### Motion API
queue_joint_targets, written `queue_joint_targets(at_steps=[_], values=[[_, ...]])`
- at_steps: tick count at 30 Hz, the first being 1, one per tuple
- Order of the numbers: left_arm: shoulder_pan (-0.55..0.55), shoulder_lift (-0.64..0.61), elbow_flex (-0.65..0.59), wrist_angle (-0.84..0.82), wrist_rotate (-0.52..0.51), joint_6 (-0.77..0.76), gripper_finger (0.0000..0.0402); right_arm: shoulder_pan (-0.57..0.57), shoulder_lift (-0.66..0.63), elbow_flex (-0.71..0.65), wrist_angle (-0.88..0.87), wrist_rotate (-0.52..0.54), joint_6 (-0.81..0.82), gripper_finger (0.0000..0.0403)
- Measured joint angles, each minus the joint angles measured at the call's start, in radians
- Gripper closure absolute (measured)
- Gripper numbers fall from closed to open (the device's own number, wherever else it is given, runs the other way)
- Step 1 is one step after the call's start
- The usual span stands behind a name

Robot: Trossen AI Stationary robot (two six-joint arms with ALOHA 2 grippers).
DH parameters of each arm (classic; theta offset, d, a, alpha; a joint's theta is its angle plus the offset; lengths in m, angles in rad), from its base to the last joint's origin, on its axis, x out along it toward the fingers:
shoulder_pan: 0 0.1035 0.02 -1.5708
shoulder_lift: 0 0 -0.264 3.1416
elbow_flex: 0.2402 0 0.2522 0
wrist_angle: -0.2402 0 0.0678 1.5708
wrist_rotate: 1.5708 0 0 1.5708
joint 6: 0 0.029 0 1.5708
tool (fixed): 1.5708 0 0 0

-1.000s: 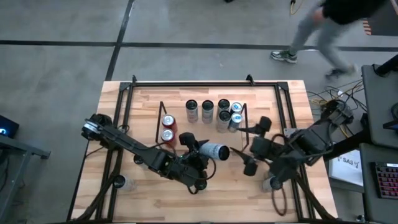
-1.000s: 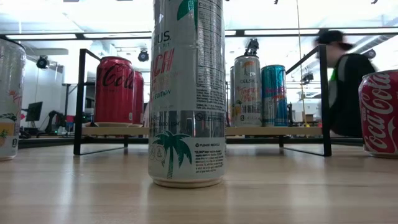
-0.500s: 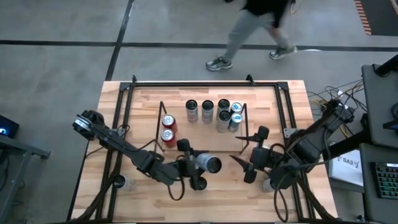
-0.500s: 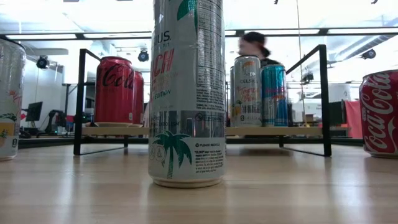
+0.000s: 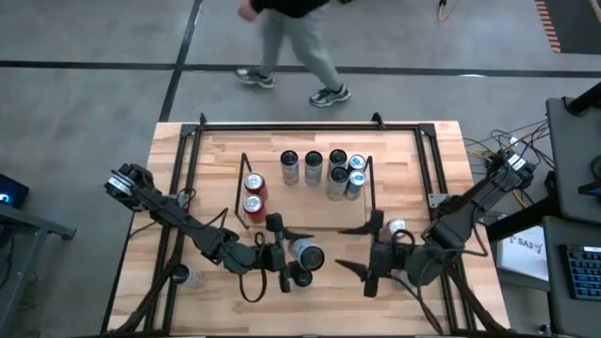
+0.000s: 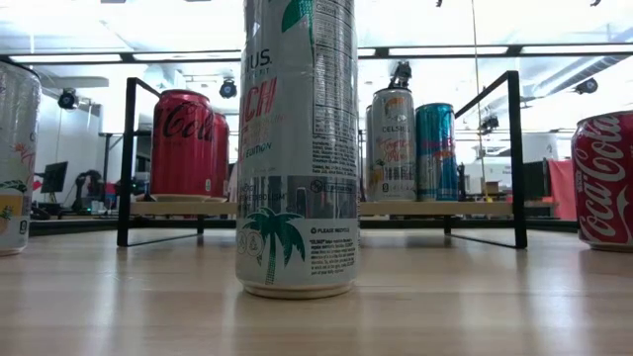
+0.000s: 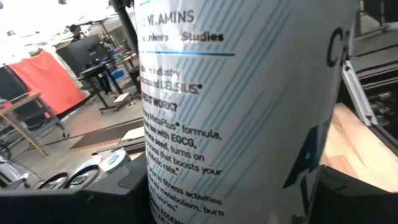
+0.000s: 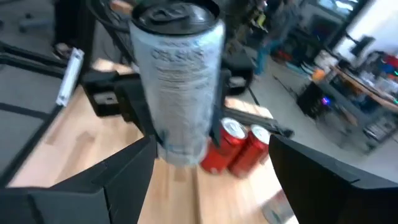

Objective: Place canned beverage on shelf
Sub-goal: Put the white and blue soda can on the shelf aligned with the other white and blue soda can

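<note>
Danger mostly of a dropped or knocked can. Clamped in the left gripper [image 5: 293,255]: tall white aluminium can with blue print [image 5: 306,253], its end turned up, on the near side of the low black-wire shelf with light wood base [image 5: 310,202], not yet on it. Facing it close by: the right gripper [image 5: 355,250], fingers spread wide and empty. Could bump the can loose if closing off-centre. Could also tip the two red cans [image 5: 253,192] standing just behind during the lift.

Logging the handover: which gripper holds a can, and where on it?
The left gripper holds the Celsius can by its side wall. The right gripper is open, holding nothing.
</note>
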Motion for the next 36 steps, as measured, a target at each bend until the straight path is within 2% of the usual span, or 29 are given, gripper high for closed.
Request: queue_joint_targets(at_steps=[6,10,14,18,23,30,33,36], values=[[0.003,0.0,0.0,0.001,-0.006,0.003,0.0174,-0.018,0.006,-0.061,0.199,-0.043,-0.081,0.0099],[0.002,0.0,0.0,-0.001,-0.007,0.001,0.0174,-0.032,0.008,-0.071,0.217,-0.068,-0.08,0.0099],[0.007,0.001,0.0,0.003,-0.058,0.007,0.0174,-0.07,0.019,-0.073,0.268,-0.177,-0.044,0.0099],[0.02,0.001,0.0,0.007,-0.06,0.006,0.0174,-0.104,0.042,-0.074,0.322,-0.183,-0.057,0.0099],[0.024,0.001,0.0,0.007,-0.058,0.01,0.0174,-0.143,0.056,-0.067,0.357,-0.3,-0.069,0.0099],[0.033,0.002,0.001,0.003,-0.059,0.012,0.0174,-0.181,0.056,-0.067,0.422,-0.362,-0.12,0.0099],[0.036,0.002,0.001,0.007,-0.056,0.011,0.0174,-0.203,0.056,-0.066,0.431,-0.436,-0.117,0.0099],[0.047,0.002,0.001,0.006,-0.057,0.009,0.0174,-0.217,0.056,-0.066,0.433,-0.439,-0.118,0.0099]])
